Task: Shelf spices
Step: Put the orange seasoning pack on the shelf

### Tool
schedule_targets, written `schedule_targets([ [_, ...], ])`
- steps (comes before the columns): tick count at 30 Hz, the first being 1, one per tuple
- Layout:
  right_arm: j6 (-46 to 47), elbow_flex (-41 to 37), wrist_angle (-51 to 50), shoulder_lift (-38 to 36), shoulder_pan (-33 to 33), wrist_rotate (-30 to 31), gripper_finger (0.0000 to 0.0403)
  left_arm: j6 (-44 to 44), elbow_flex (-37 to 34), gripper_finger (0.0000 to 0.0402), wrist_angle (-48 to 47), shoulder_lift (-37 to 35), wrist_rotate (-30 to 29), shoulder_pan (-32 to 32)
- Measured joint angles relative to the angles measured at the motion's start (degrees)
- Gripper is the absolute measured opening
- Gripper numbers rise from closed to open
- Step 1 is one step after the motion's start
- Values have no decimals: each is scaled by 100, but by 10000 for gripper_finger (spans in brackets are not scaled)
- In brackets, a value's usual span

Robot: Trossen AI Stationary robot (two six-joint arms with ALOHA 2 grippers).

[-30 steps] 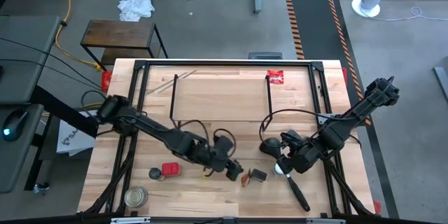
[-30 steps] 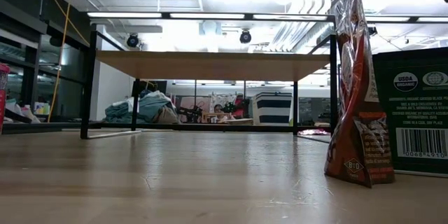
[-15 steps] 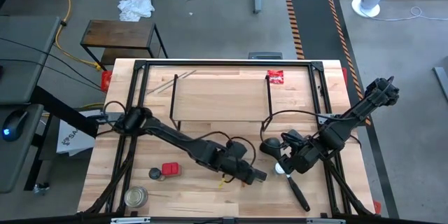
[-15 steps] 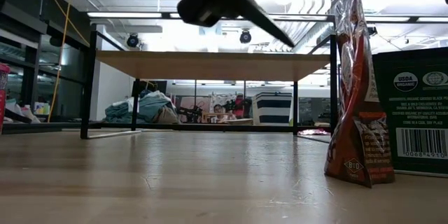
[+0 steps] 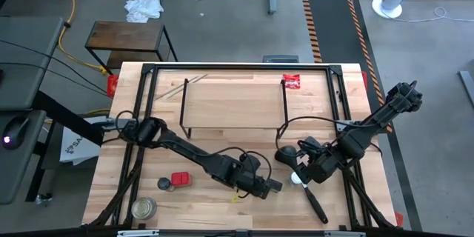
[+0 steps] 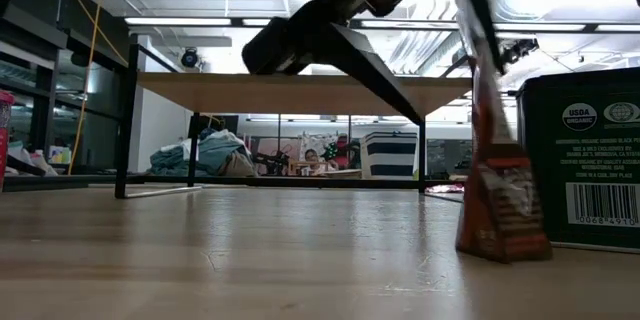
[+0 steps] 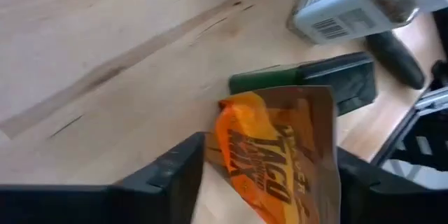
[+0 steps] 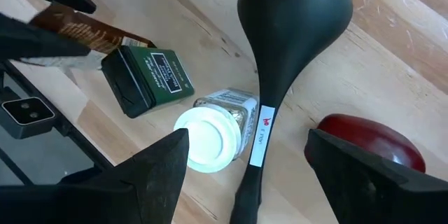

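- Two arms are over your table's near edge; the left gripper (image 7: 269, 182) has its fingers set either side of an orange-brown taco packet (image 7: 276, 150), closing on it, grip not certain.
- Your small dark box (image 7: 329, 84) stands just behind that packet.
- The right gripper (image 8: 245, 161) hangs spread wide, empty, above the white-capped jar (image 8: 210, 134), beside a black ladle (image 8: 287, 35).
- The shelf (image 5: 233, 102) sits toward the far edge.

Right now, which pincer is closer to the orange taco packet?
Left. The left pincer has the taco packet between its fingers; the right pincer hovers apart, over the white-capped jar.
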Motion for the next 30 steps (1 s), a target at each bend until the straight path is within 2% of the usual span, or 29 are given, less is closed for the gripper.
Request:
schedule_targets([
  [2,1,0,-20,0,-1,1,288,95,2,152,-52,42,-27,20],
  [5,0,0,-32,0,-2,3,288,293,-2,44,-204,59,-42,25],
  [6,0,0,-43,0,0,2,288,388,-2,24,-220,29,-54,25],
  [12,1,0,-93,0,0,5,288,766,-9,6,-1021,-706,-242,47],
  [15,0,0,-110,0,0,69,288,945,1,5,-1690,-1538,-790,51],
  [18,2,0,-112,0,-2,187,288,915,17,3,-2991,-2378,-1408,101],
  [23,1,0,-105,0,-41,361,288,840,2,2,-5378,-3375,-1621,717],
  [26,2,0,-99,0,-97,420,288,1153,-190,1,-5143,-3925,-1531,1334],
  [28,2,0,-90,0,-163,428,288,1324,-297,1,-4903,-4108,-1473,1703],
  [30,2,0,-90,0,-212,427,288,1396,-429,1,-5067,-4186,-1467,1981],
])
